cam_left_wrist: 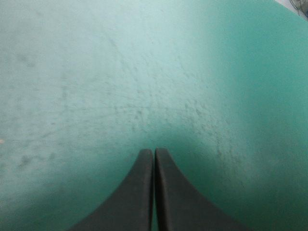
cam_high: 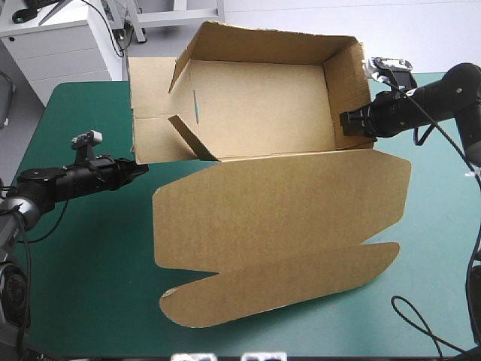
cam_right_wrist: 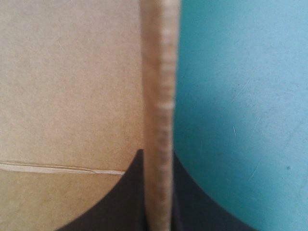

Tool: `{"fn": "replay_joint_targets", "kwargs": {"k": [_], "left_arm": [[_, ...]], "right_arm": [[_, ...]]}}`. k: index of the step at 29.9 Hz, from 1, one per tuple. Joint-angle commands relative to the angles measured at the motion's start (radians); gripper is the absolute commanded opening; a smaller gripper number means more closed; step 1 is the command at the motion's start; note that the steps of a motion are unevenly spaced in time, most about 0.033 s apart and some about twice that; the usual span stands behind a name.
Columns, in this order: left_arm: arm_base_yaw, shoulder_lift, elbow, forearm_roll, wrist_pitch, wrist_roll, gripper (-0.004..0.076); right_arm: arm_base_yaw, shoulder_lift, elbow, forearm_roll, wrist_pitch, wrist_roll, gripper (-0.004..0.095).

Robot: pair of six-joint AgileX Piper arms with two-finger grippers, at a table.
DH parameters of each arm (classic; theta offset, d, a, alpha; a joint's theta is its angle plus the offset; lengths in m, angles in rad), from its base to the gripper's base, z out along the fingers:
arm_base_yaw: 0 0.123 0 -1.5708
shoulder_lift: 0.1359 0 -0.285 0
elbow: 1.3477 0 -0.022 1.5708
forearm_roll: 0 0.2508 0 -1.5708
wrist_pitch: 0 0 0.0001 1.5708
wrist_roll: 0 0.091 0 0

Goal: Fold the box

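Note:
The brown box (cam_high: 255, 105) stands as an open tray at the table's far middle, its walls raised and its wide lid (cam_high: 278, 226) lying flat toward the near edge. My right gripper (cam_high: 347, 124) is shut on the box's right wall. In the right wrist view that wall's edge (cam_right_wrist: 159, 96) runs up between my fingers (cam_right_wrist: 122, 202), with the box's inside on one side and teal-green cover on the other. My left gripper (cam_high: 141, 171) hovers just off the box's left front corner, shut on nothing. Only bare cover lies ahead of the left gripper (cam_left_wrist: 154, 151) in its wrist view.
The box's left wall (cam_high: 150, 113) leans outward with a loose inner flap (cam_high: 192, 135). Bare teal-green cover (cam_high: 83, 263) lies at the near left. A black cable loops at the table's near right corner (cam_high: 421, 323).

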Motion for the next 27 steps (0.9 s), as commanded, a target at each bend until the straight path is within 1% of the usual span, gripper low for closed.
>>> {"fn": "replay_joint_targets", "kwargs": {"k": [1, 5, 9, 12, 20, 27], "left_arm": [[-0.069, -0.041, -0.043, -0.062, 0.036, 0.006, -0.0008], [-0.131, -0.056, -0.073, -0.06, 0.051, 0.006, -0.0008], [-0.15, -0.093, -0.105, -0.07, 0.083, -0.024, -0.0008], [-0.15, -0.122, -0.123, -0.073, 0.093, -0.096, -0.0008], [-0.16, -0.148, -0.127, -0.144, 0.191, -0.115, -0.0008], [-0.16, -0.194, -0.129, -0.186, 0.195, -0.139, -0.0008]], "right_arm": [[0.03, -0.021, -0.032, 0.027, -0.029, -0.002, -0.0017], [0.092, 0.003, -0.032, -0.048, -0.074, 0.013, -0.0017], [0.117, 0.023, -0.032, -0.107, -0.114, 0.044, -0.0017], [0.117, 0.035, -0.032, -0.112, -0.121, 0.044, -0.0017], [0.126, 0.069, -0.032, -0.115, -0.121, 0.044, -0.0017], [0.128, 0.077, -0.032, -0.153, -0.143, 0.044, -0.0013]]}}
